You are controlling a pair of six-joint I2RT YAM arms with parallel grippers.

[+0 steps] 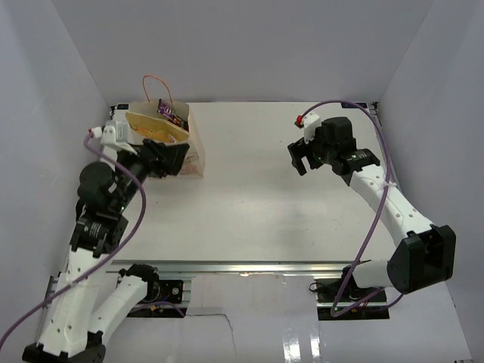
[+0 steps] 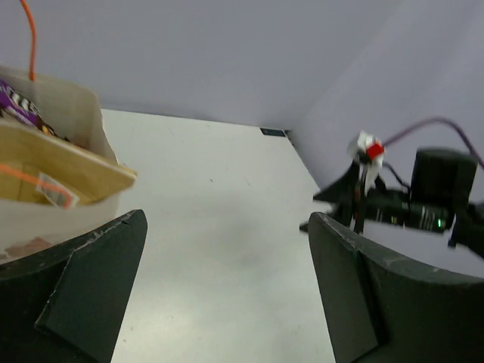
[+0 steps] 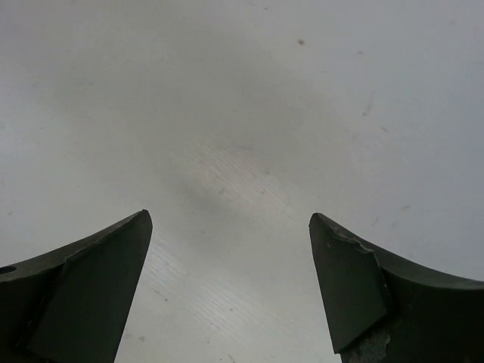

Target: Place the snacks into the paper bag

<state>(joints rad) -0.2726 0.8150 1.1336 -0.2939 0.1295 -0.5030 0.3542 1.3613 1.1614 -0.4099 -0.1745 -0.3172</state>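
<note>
Room: I see a white table (image 1: 265, 197) with plain pale walls (image 1: 249, 45) all round it.
Paper bag: the paper bag (image 1: 195, 151) stands upright at the far left of the table, close to the left wall. Its mouth is open at the top.
Bag handle: a thin orange cord loop (image 1: 155, 79) sticks up from the far side of the bag. In my left wrist view the cord (image 2: 29, 38) runs up past the bag's (image 2: 76, 113) far wall.
Snacks: a dark purple candy bar (image 1: 169, 114) pokes out at the far edge of the bag's mouth. My left wrist view shows it (image 2: 17, 106) inside too.
Golden-yellow shape: a golden-yellow shape (image 1: 155, 130) fills much of the mouth. I cannot tell if it is a snack or part of the bag.
Left gripper: my left gripper (image 1: 168, 159) is high above the table, clear of the bag. Its two dark fingers (image 2: 91, 287) are spread wide with nothing between them.
Right gripper: my right gripper (image 1: 301, 157) is over the right half of the table, well apart from the bag. Its fingers (image 3: 83, 287) are spread wide too, with only bare table between them.
</note>
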